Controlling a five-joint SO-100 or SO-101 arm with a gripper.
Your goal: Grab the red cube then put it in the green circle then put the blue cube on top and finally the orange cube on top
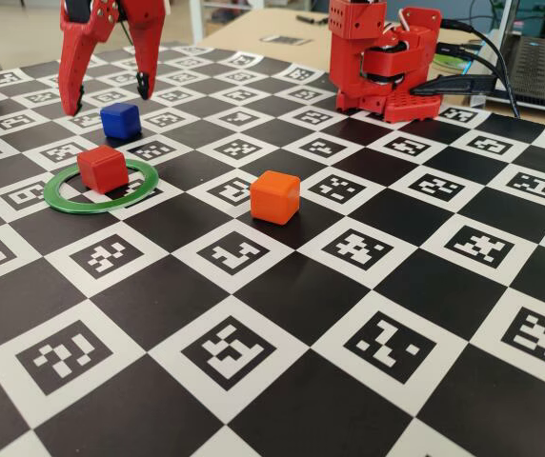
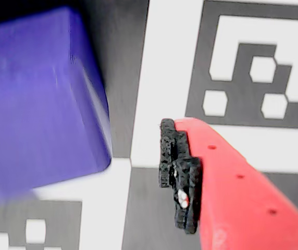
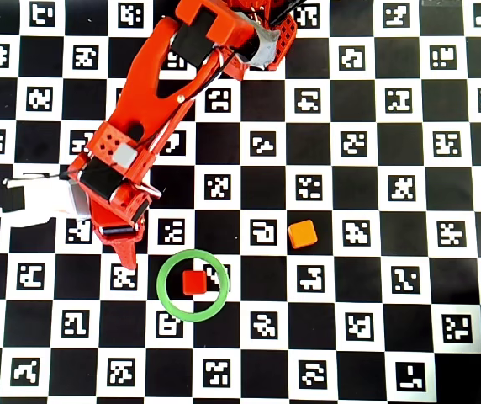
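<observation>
On the checkered marker board (image 1: 368, 314), going left to right in the fixed view, the green circle (image 1: 70, 203) is lying flat with the red cube (image 1: 102, 168) sitting inside it — nothing is resting on top. Just behind, the blue cube (image 1: 120, 121) is standing outside the ring, under the gripper (image 1: 107, 98), whose fingers are hanging spread apart above it, holding nothing. Further right, the orange cube (image 1: 274, 197) is sitting alone — well apart from the ring.
</observation>
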